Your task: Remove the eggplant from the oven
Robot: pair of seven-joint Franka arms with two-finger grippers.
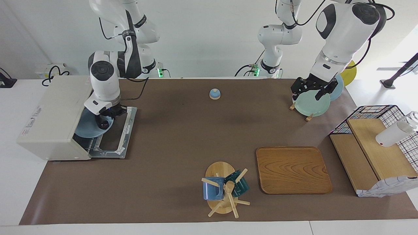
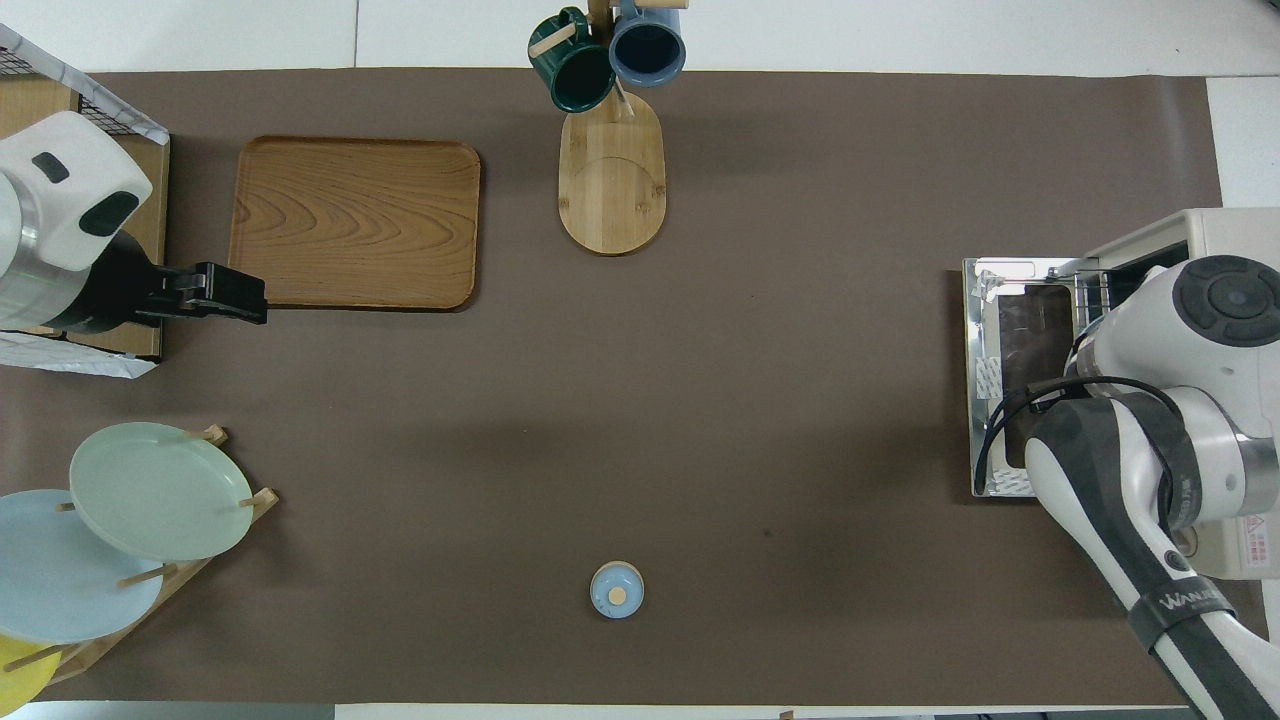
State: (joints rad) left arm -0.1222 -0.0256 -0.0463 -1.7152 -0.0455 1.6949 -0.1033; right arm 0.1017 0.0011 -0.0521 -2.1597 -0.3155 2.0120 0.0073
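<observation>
The right gripper (image 1: 104, 123) reaches into the open oven (image 1: 52, 119) over a blue plate (image 1: 87, 127); its fingers and most of the eggplant are hidden, so a blind pull could drag the plate out, while the left gripper (image 1: 310, 91) waits by the wooden tray.

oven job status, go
Right claw at cream-white toaster oven mouth, over blue plate; door down. Left claw waits beside wooden tray. Eggplant partly visible.

You see a wooden tray (image 1: 293, 169) by the left claw and a mug rack (image 1: 223, 189) well apart from either claw, a blue bell (image 1: 214, 94) between them, and green plate (image 1: 312, 103) in the plate rack.
</observation>
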